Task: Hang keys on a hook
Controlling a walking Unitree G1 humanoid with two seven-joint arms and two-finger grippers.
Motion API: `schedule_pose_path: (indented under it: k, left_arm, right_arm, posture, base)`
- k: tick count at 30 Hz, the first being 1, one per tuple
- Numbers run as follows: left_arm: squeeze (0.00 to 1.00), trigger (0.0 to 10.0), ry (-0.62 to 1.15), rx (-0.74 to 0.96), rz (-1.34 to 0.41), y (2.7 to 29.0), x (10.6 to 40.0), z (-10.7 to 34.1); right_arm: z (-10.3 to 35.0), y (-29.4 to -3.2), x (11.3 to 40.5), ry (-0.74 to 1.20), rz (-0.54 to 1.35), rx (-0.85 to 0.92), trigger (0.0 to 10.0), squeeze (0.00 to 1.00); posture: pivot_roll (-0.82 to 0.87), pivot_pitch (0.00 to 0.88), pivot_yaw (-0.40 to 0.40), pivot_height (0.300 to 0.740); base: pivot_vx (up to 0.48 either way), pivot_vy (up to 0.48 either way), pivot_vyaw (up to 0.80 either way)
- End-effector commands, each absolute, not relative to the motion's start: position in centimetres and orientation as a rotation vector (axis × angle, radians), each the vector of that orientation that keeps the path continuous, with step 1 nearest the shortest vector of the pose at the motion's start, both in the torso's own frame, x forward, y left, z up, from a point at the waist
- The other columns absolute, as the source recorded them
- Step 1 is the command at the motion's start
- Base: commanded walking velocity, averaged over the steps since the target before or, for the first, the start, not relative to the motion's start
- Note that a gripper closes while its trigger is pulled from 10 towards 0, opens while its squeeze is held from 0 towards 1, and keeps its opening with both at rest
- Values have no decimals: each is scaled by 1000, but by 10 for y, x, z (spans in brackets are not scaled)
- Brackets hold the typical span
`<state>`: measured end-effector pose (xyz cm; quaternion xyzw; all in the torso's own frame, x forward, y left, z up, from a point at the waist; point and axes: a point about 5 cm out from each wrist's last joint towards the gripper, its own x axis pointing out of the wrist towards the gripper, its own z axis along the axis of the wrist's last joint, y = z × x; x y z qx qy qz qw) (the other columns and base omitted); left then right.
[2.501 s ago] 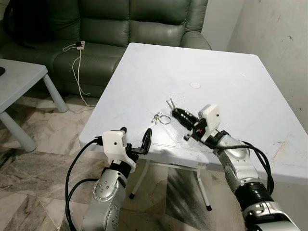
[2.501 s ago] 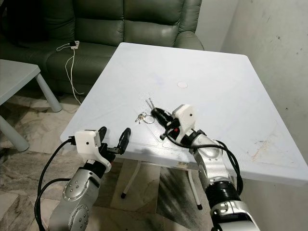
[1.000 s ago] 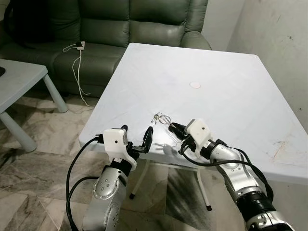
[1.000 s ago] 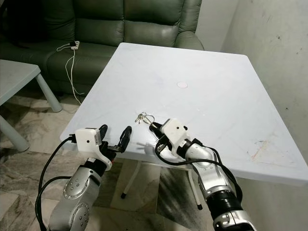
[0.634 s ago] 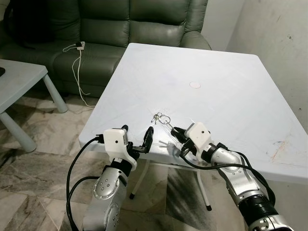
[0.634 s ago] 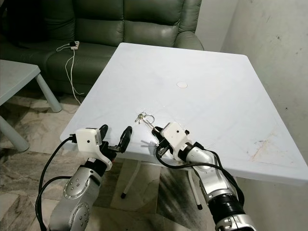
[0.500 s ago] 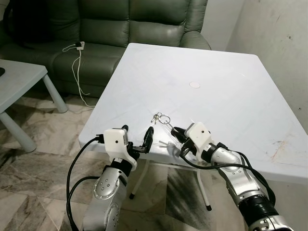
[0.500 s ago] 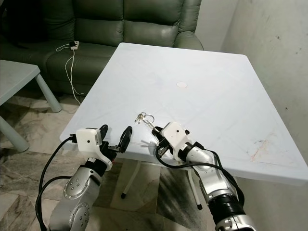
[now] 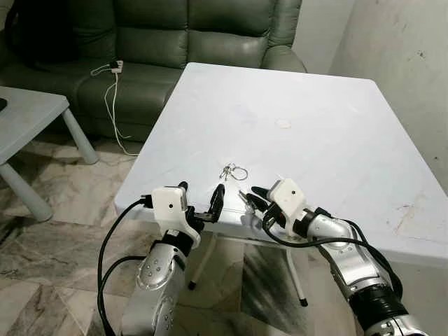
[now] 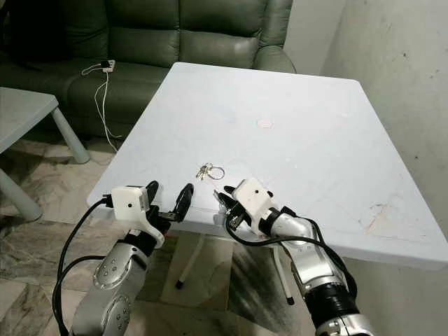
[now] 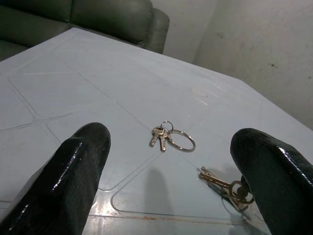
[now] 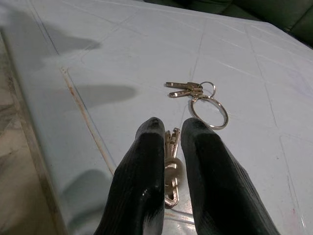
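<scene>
**Right tool closed on a bunch of keys at the table's near edge**

The right tool [image 12: 166, 161] is seen low over the white table [image 9: 336, 119], close to its near edge, with its two black fingers [image 12: 142, 186] drawn together around a small bunch of keys [image 12: 170, 161]. These gripped keys lie against the tabletop, and their blades show in the narrow gap between the fingers. A second key set on a large ring [image 9: 233, 171] lies loose on the table just beyond the tool, apart from it and untouched.

The left tool [image 9: 199, 203] is held at the near table edge, beside the right one, with its fingers [image 11: 78, 171] spread wide apart and nothing between them; both key sets are framed between them in the left wrist view.

A green sofa [image 9: 175, 35] with a white charger cable [image 9: 112, 91] on it stands behind the table, and a small round mark [image 9: 283, 124] is visible further up the tabletop.
</scene>
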<state>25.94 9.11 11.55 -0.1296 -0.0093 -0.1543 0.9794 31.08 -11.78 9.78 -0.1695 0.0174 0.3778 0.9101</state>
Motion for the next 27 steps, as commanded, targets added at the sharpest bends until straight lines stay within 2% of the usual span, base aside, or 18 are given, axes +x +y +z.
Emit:
schedule_pose_path:
  k: [1,12,17,18,19,20,27]
  left_arm:
    - [0,10000,-44,-316,-332,78,260,125]
    - [0,10000,-46,-320,-326,78,262,126]
    - [0,10000,-49,-323,-322,78,262,126]
    - [0,10000,-50,-323,-321,78,262,126]
    - [0,10000,-50,-324,-320,79,262,127]
    - [0,10000,-51,-324,-319,79,262,127]
    - [0,10000,-53,-328,-317,79,262,128]
  right_arm:
    - [102,-120,310,19,770,-356,10000,0]
    - [103,-117,310,35,776,-324,10000,0]
    - [104,-116,311,12,760,-365,10000,0]
    - [103,-116,311,20,762,-349,10000,63]
    - [102,-116,311,25,759,-339,10000,408]
    - [102,-116,311,37,757,-312,10000,1000]
    - [100,-114,312,40,746,-390,10000,1000]
  posture:
    - [10,33,-74,740]
    - [10,44,-81,740]
    - [12,48,-82,740]
    - [13,50,-83,740]
    - [15,52,-82,740]
    - [15,53,-83,740]
    - [14,58,-84,740]
  base:
    - [0,0,0]
    - [0,0,0]
    - [0,0,0]
    - [0,0,0]
    - [0,0,0]
    - [0,0,0]
    - [0,0,0]
